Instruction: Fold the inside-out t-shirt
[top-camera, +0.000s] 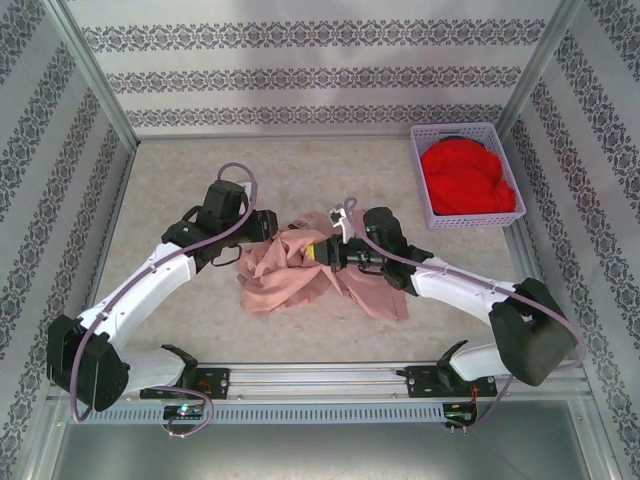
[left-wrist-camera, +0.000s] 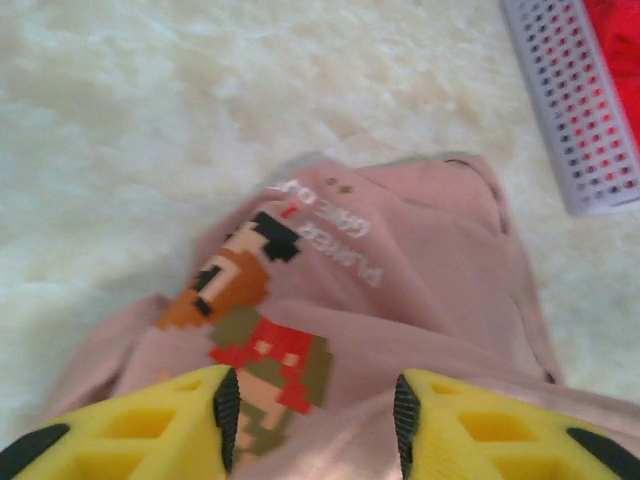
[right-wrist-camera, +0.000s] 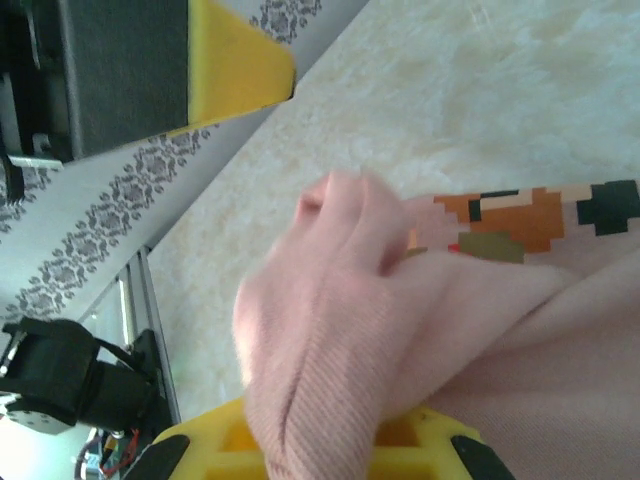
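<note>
yellow fingers of the left gripper are seen closest, held partway apart just above the inside-out t-shirt, and no cloth is seen pinched between them. a pixel-figure print is exposed directly beneath them, probably so the next hold can be lined up there. a bunched ridge of pink fabric is clamped in the closed right gripper, and it is judged to be held this way so the heap can be drawn out flat.

from above, the t-shirt is found crumpled at the middle of the table, with the left gripper at its upper left edge and the right gripper over its middle. a red garment is kept apart in a basket at the far right corner. no fold is yet made, and spreading is judged to be needed first.
</note>
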